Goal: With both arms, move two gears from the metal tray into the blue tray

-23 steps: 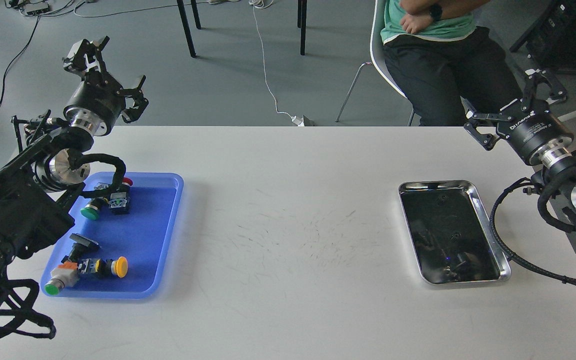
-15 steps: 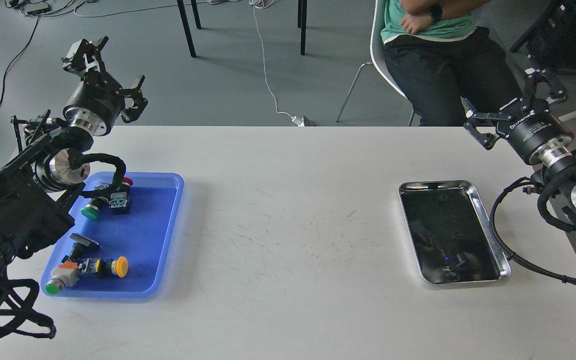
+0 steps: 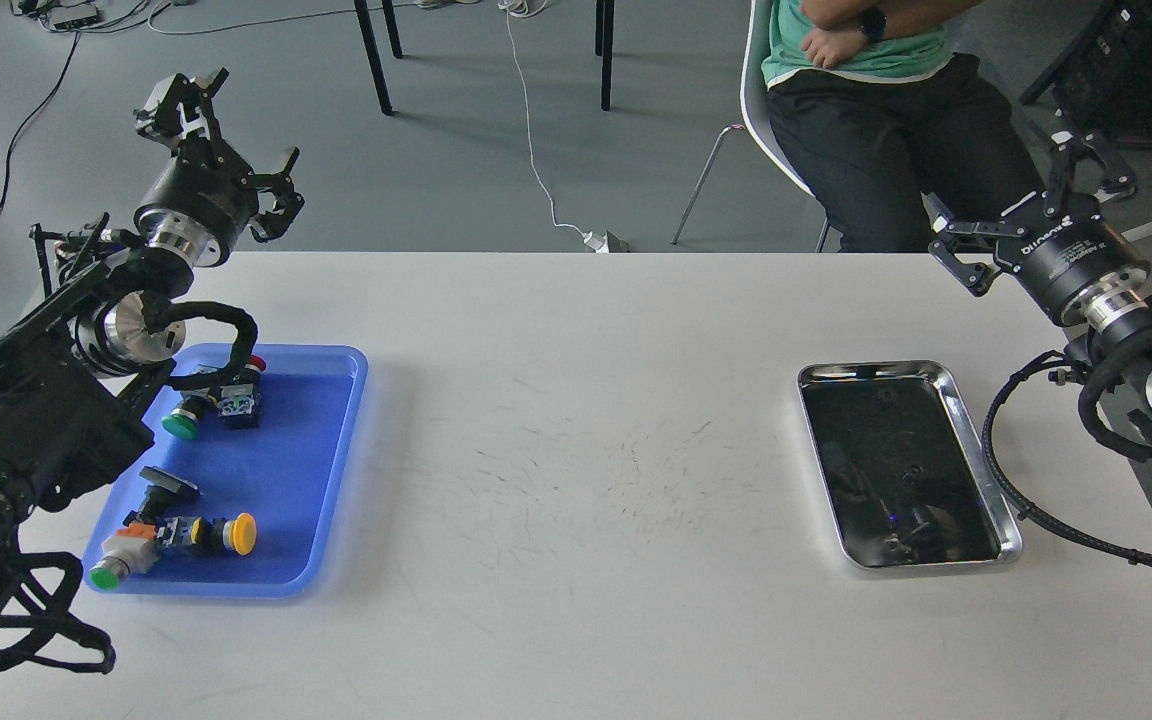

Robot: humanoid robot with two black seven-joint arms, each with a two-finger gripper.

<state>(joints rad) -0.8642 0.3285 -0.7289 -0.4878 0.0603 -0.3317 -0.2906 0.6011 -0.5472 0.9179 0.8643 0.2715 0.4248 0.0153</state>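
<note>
1. We took the metal tray (image 3: 976, 455) as our landmark. It lay on the white table (image 3: 576, 620), and its dark, mirror-like inside showed two tiny dark round marks that we judged to be the gears (image 3: 884, 397), one near the tray's far rim and another (image 3: 913, 470) about mid-tray. Reflections made this uncertain.
2. Our right gripper (image 3: 1021, 205) hung raised beyond the tray's far right corner, well above the table, its two fingers spread apart and holding nothing.
3. Our left gripper (image 3: 226, 135) was far to the left of the tray, raised past the table's far edge, fingers likewise spread and empty.
4. The blue tray (image 3: 321, 480) sat well apart to the left of the metal tray, with coloured push-button switches (image 3: 186, 530) along its left half. Its right half was bare blue.
5. We judged no gear moved yet, so the step in hand was the right arm's reach down into the metal tray.
6. To do it well, we thought the fingers should come down nearly vertical over one gear, clear of the raised rim, and narrow before touching, since so small a wheel on slick steel would likely slide.
7. We judged a mid-table handover to the left arm sensible, given the gap between the trays.
</note>
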